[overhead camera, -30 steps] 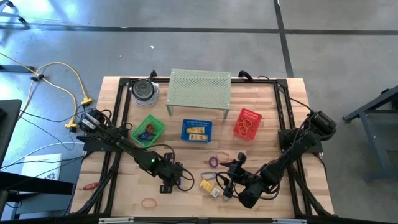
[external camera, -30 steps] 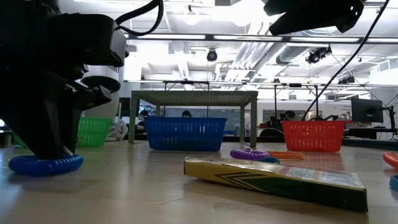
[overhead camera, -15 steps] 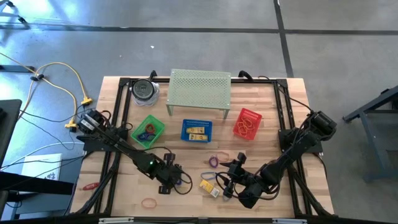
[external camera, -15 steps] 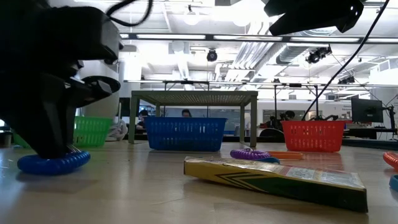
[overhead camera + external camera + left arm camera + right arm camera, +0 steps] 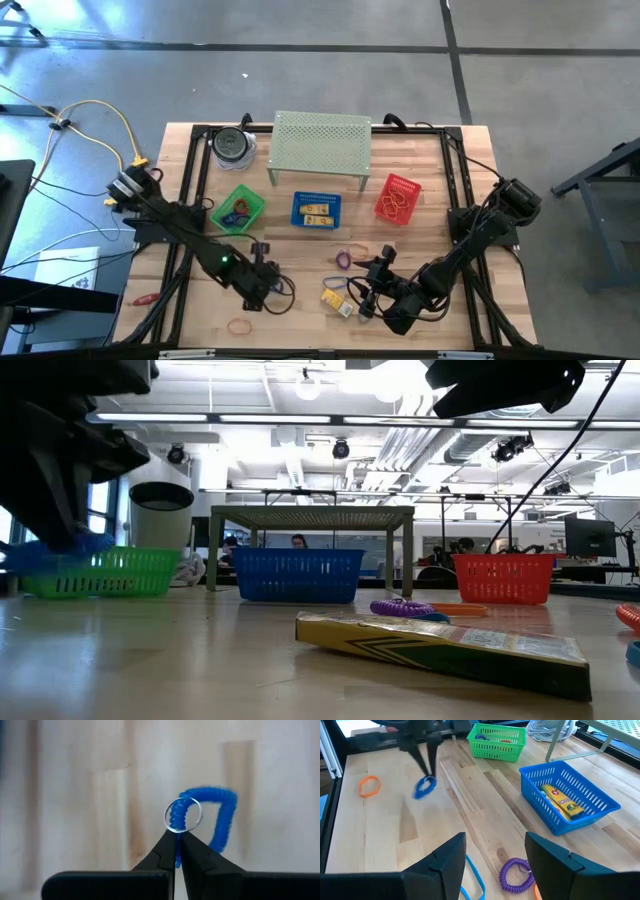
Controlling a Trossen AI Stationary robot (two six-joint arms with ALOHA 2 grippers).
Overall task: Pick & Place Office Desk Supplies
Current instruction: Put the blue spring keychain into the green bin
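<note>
My left gripper [image 5: 262, 288] is near the table's near edge, left of centre, shut on a blue coiled loop [image 5: 215, 815] that also shows in the right wrist view [image 5: 425, 787] and the low view [image 5: 55, 550]. My right gripper [image 5: 495, 865] waits open, well above the near right of the table [image 5: 366, 294]. Beside it a yellow block [image 5: 337, 298] lies flat on the wood, seen as a yellow box [image 5: 440, 645] in the low view. A purple coil [image 5: 345, 259] lies flat just beyond it. An orange band [image 5: 240, 325] lies by the near edge. My left gripper pinches the blue coiled loop at one end [image 5: 180, 817], only at its fingertips, where a clear ring circles the coil. The fingers point down from above. The loop is lifted clear of the table and hangs at the fingertips.
Toward the far side stand a green basket [image 5: 238, 211], a blue basket [image 5: 316, 210] with yellow blocks, a red basket [image 5: 397, 198] with orange bands, and a perforated riser [image 5: 320, 145]. A thin blue band [image 5: 472, 875] lies by my right gripper. The yellow block and the thin blue band lie between the two grippers.
My left gripper, shut on the blue coil that lay on the table, has risen and drawn slightly toward the table's left edge. The coil has left the wood and now hangs lifted clear.
</note>
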